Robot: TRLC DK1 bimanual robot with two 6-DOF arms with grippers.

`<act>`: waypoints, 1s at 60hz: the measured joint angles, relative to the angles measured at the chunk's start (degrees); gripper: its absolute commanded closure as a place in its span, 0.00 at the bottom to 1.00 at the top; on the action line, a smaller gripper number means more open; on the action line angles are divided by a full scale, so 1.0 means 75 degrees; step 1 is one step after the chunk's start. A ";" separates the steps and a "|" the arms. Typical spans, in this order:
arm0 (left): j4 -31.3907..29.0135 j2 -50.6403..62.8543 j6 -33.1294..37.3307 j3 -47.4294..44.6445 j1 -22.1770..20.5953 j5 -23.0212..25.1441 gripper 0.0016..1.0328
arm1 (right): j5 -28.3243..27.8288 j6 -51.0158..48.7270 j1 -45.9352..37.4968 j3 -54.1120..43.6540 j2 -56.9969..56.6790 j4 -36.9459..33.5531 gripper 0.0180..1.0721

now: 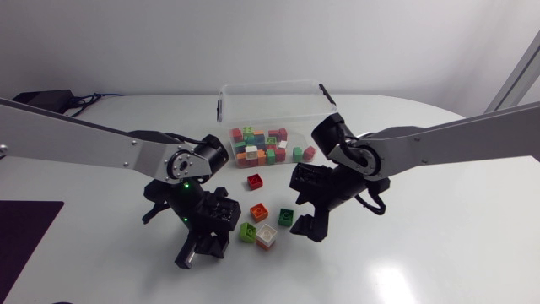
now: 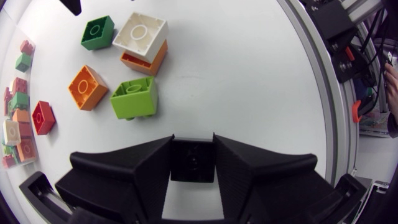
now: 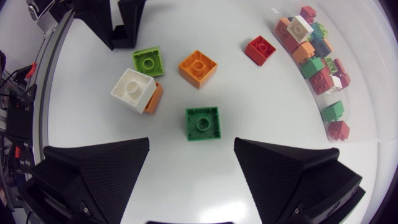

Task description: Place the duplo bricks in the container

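My left gripper (image 1: 224, 226) (image 2: 193, 144) is shut on a small black brick (image 2: 193, 160) held at its fingertips. Just ahead of it lies a lime brick (image 2: 135, 98) (image 1: 247, 232). Beyond that are an orange brick (image 2: 87, 87) (image 1: 259, 212) and a white brick (image 2: 140, 35) (image 1: 267, 238) stacked on another orange one. My right gripper (image 1: 305, 211) (image 3: 191, 152) stands open above the table. A dark green brick (image 3: 203, 123) (image 1: 286, 216) lies just ahead of its fingers, untouched. A red brick (image 1: 255, 181) (image 3: 260, 50) sits nearer the clear container (image 1: 274, 101), which holds several coloured bricks (image 1: 261, 145) (image 3: 314, 56).
The loose bricks cluster mid-table between the two grippers. A dark mat (image 1: 25, 228) lies at the table's left front. The table's near edge (image 2: 311, 93) runs behind my left gripper.
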 measured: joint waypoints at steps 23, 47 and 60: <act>-0.0455 -0.1731 -0.0070 0.0280 0.0286 0.0015 0.70 | 0.0251 0.0000 0.0256 0.1017 0.1154 0.0058 0.27; 0.0105 -0.2145 -0.1125 0.1594 0.0548 0.0425 0.70 | 0.0277 -0.0055 0.0323 0.1107 0.1489 -0.0207 0.74; 0.1207 -0.1845 -0.2241 0.2302 0.0723 0.0615 0.68 | 0.0187 -0.0058 0.0105 0.1131 0.1244 -0.0717 0.75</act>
